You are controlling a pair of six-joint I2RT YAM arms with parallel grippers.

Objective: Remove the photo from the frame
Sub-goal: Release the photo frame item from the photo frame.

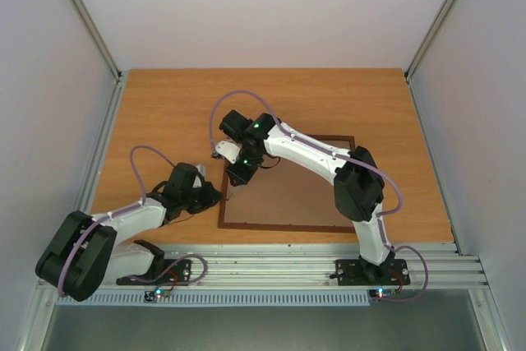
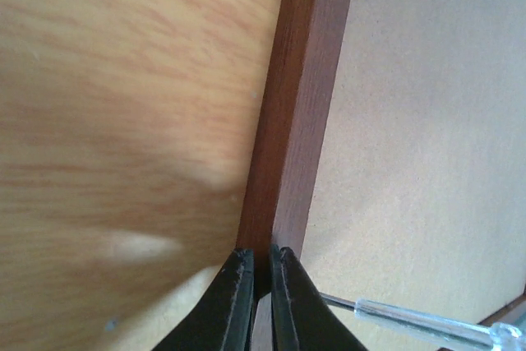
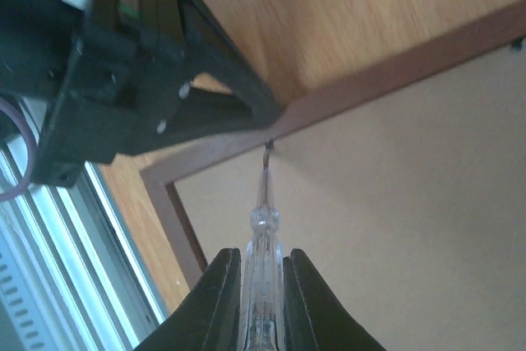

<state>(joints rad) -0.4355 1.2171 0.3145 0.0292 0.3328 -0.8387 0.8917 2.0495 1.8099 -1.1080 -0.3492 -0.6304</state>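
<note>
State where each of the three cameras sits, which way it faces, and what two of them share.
Top external: above and behind the robot, looking down on the table; both arms show, over the frame.
Left wrist: on the left arm, looking along its shut left hand at the frame's rail.
Right wrist: on the right arm, looking along its right hand, shut on the clear screwdriver.
Shared: both wrist views show that rail, the brown back and the screwdriver.

One frame (image 1: 279, 227), one screwdriver (image 3: 263, 228), one table (image 1: 164, 104), two pincers (image 2: 255, 275) (image 3: 261, 267)
</note>
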